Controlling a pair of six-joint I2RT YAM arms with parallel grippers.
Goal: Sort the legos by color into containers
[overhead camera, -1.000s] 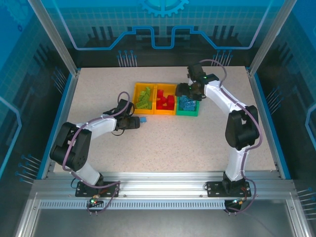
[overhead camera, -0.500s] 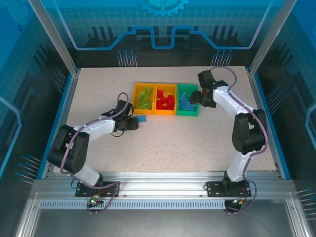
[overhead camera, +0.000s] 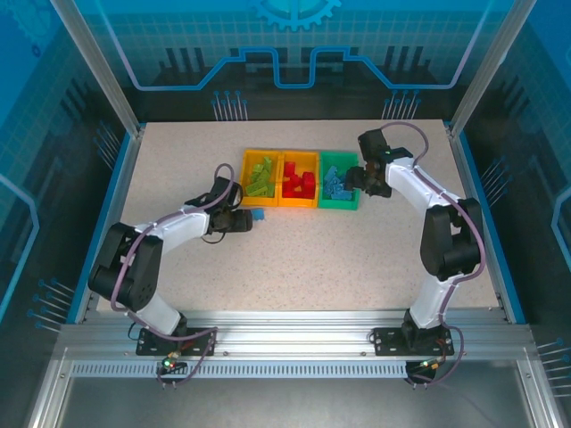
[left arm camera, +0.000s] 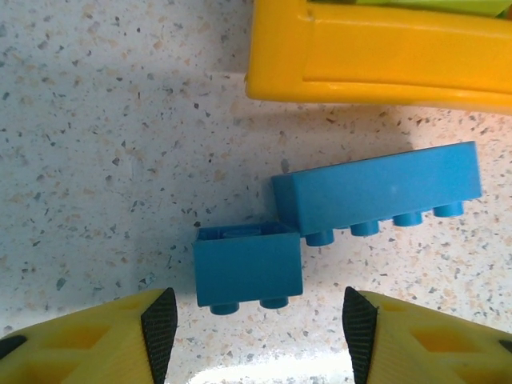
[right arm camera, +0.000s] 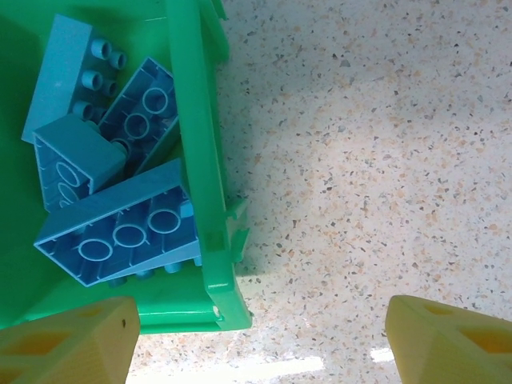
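Note:
Two light blue legos lie on the table in front of a yellow container [left arm camera: 384, 56]: a short brick [left arm camera: 248, 268] and a long one [left arm camera: 380, 192], touching at a corner. My left gripper [left arm camera: 258, 324] is open, its pads just short of the short brick on either side, holding nothing. From above, those bricks [overhead camera: 258, 215] sit at the left gripper [overhead camera: 246, 220]. My right gripper [right arm camera: 260, 336] hangs wide open over the right rim of the green container [right arm camera: 196, 144], which holds several blue legos [right arm camera: 112, 200].
Three containers stand in a row at the table's back middle: a yellow one [overhead camera: 245, 178] with lime green legos [overhead camera: 261, 176], an orange-yellow one [overhead camera: 298, 204] with red legos [overhead camera: 301, 181], and the green one [overhead camera: 339, 206]. The right gripper [overhead camera: 359, 178] sits at its right side.
The right arm swung from above the green container to its right edge. The left gripper's jaws narrowed somewhat and it stayed by the blue bricks.

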